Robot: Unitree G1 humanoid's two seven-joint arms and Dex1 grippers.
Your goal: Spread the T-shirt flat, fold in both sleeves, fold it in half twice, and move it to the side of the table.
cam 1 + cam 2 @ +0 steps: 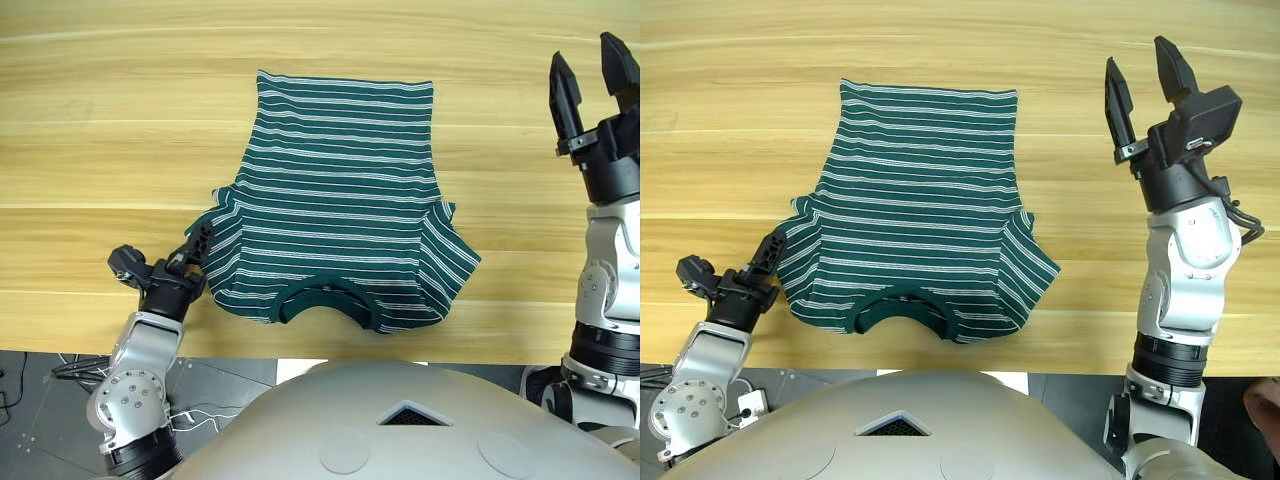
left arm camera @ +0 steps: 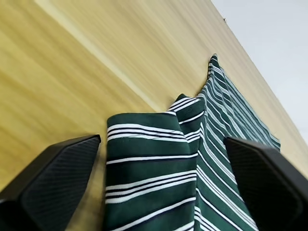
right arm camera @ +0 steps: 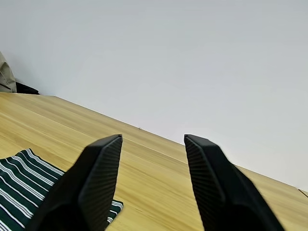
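Note:
A dark green T-shirt (image 1: 335, 200) with thin white stripes lies on the wooden table (image 1: 100, 120), collar toward me and hem at the far side. Its sleeves are bunched at the near corners, the right one (image 1: 1035, 262) sticking out. My left gripper (image 1: 163, 252) is low at the table's near edge, open, its fingers either side of the left sleeve (image 2: 149, 159) without closing on it. Raised above the table to the right of the shirt, my right gripper (image 1: 1140, 65) is open and holds nothing, its fingers (image 3: 101, 183) pointing away from me.
Bare wood stretches left, right and beyond the shirt. The table's near edge (image 1: 60, 345) runs just behind the left gripper, with dark floor and cables (image 1: 70, 370) below. A pale wall (image 3: 168, 57) stands behind the table's far edge.

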